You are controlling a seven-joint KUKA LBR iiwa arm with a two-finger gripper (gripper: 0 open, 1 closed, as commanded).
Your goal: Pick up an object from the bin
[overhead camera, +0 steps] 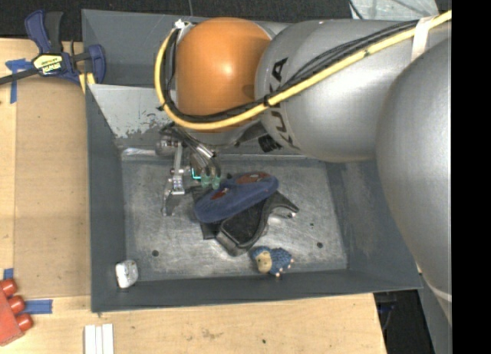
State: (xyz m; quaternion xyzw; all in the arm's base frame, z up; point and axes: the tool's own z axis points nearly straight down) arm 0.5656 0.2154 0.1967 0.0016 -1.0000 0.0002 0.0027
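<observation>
the arm (345, 84) and its orange cover (219, 68) hide the back middle of the bin (103, 214) and the top of the gripper (186, 191), so only its lower part shows, left of centre and near the back wall. its two fingers (173, 187) stand apart with bare floor between them: the left tip is low over bare floor, and the right one is at the left end of a blue thing (234, 195), its tip hard to make out against the blue. nothing is seen between them. the blue thing, long and soft-looking, lies in the middle of the bin, tilted up to the right, on top of a black thing (245, 226) that it partly covers. just in front of these, near the front wall, lies a small blue and yellow toy (270, 260), too small to make out. a white piece (126, 272) sits well apart in the front left corner.
</observation>
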